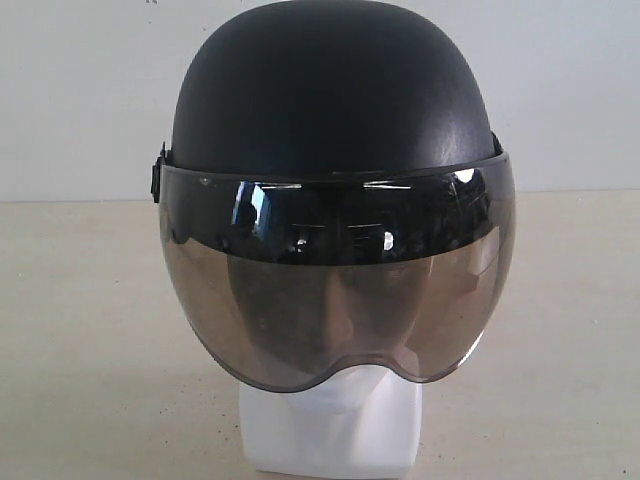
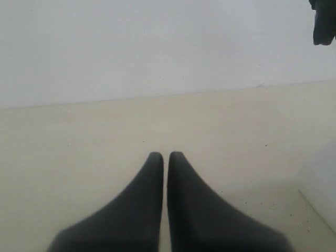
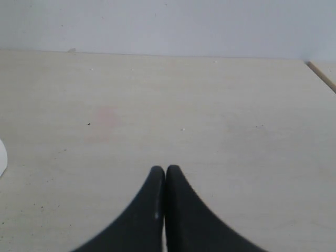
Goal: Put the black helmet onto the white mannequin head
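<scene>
The black helmet [image 1: 335, 110] is seated on the white mannequin head [image 1: 330, 430], level and square to the exterior camera. The crown is fully covered. The smoky visor [image 1: 335, 300] is lowered over the face, whose features are dimly seen through it. Only the chin, neck and upper base are exposed below the visor's edge. No gripper is seen in contact with the helmet.

The left gripper [image 2: 166, 157] is clenched, its tips nearly touching, and nothing is held. The right gripper [image 3: 165, 170] is likewise clenched and empty. Both are seen above bare tabletop.

Judgement: the placement is taken as complete. Whether the helmet is pressed fully down at the rear cannot be told from these views.

The tabletop [image 1: 80, 330] is pale, light-grained and matte, with small dark specks and a faint pinkish stain noted in the right wrist view. A plain off-white wall [image 1: 80, 90] is found behind it. Lighting is even.
</scene>
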Robot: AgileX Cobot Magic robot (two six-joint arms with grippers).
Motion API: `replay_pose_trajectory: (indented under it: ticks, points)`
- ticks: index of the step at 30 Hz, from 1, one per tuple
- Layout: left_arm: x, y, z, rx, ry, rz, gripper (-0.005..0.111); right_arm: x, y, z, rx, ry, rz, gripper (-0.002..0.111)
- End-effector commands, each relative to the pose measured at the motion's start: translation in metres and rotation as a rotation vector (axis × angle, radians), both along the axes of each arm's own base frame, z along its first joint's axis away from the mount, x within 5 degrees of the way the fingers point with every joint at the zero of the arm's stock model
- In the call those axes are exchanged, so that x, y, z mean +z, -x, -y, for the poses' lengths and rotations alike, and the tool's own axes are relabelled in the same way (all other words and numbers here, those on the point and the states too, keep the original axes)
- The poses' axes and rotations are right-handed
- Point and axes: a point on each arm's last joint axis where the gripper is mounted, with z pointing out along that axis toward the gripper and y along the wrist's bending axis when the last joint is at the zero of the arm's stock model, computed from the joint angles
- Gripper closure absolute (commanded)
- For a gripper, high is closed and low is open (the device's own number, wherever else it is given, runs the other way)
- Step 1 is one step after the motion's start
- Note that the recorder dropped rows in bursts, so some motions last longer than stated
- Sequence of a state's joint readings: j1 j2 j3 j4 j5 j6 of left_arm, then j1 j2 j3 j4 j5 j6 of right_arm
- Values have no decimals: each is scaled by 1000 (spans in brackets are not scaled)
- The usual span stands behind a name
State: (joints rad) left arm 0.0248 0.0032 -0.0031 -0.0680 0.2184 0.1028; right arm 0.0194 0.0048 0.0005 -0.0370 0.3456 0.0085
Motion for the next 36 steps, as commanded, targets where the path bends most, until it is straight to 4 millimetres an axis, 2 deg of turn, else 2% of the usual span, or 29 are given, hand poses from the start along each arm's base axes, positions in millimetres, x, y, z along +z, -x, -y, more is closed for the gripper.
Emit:
replay_pose_trajectory:
  ticks: [1,36]
  points:
    - [-7,1,0,5,31,-66,102,1,0,0,1,-6,16,108]
    - [-8,1,0,7,43,-78,102,1,0,0,0,-10,15,108]
